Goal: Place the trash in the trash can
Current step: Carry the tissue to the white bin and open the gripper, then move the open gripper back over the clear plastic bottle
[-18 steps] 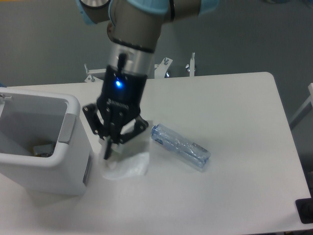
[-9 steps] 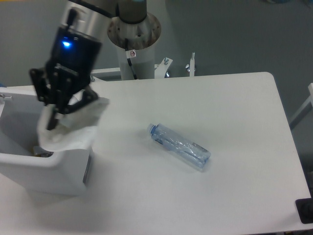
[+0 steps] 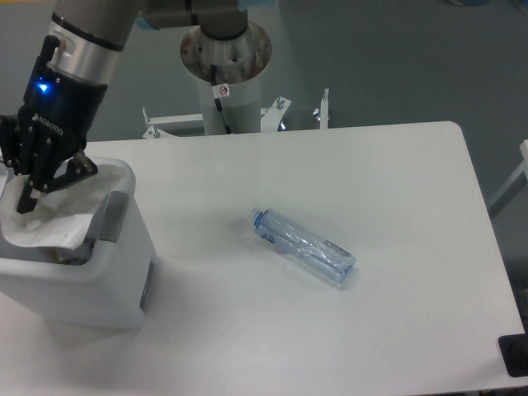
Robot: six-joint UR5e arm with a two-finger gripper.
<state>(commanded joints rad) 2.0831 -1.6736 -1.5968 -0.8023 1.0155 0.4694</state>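
White tabletop (image 3: 346,165) fills most of my view, bare apart from two things. At its left edge stands the trash can (image 3: 124,272), a boxy white bin with a grey panel facing the table. My arm (image 3: 82,33) has swung over from mid-table in the last second and now hangs above the can's mouth, well away from where it picked up.

Next in size is the bottle (image 3: 302,246) — crushed clear plastic, bluish cap pointing up-left, lying on its side well apart from the can and untouched.

Then the wrapper (image 3: 45,227): a moment ago it dangled over the near rim, and now it droops inside the opening, its lower folds resting within the can's walls.

The gripper (image 3: 31,194) sits just above it, fingers drawn close together and apparently pinching the wrapper's top edge — I can't see the contact clearly, but the sheet hangs from that spot.

So I judge the first piece is all but delivered; it only needs letting go. The bottle is the remaining job.
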